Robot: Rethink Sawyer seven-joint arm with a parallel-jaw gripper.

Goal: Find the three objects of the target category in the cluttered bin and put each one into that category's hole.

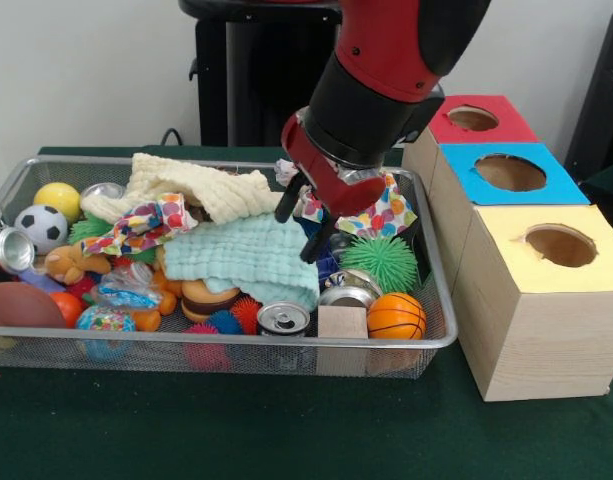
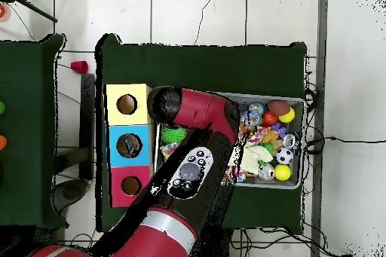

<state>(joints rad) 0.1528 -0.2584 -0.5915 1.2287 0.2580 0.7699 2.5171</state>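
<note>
The wire-mesh bin (image 1: 441, 340) is full of toys and cloths; it also shows in the overhead view (image 2: 303, 142). My gripper (image 1: 304, 222) hangs over the bin's right half, just above a mint-green cloth (image 1: 251, 255), with its black fingers (image 1: 287, 201) spread and nothing between them. A crinkly see-through bottle (image 1: 126, 286) lies at the left among the toys. Another clear rounded piece (image 1: 104, 190) shows by the yellow ball; I cannot tell what it is. The blue-topped box's hole (image 1: 510, 172) is right of the bin, and shows in the overhead view (image 2: 129, 145). There the arm hides my gripper.
A red-topped box (image 1: 476, 118) and a yellow-topped box (image 1: 558, 245) flank the blue one. Silver cans (image 1: 283, 318) lie at the bin's front. A cream cloth (image 1: 201, 190), a green spiky ball (image 1: 383, 262) and a small basketball (image 1: 396, 315) are near the gripper.
</note>
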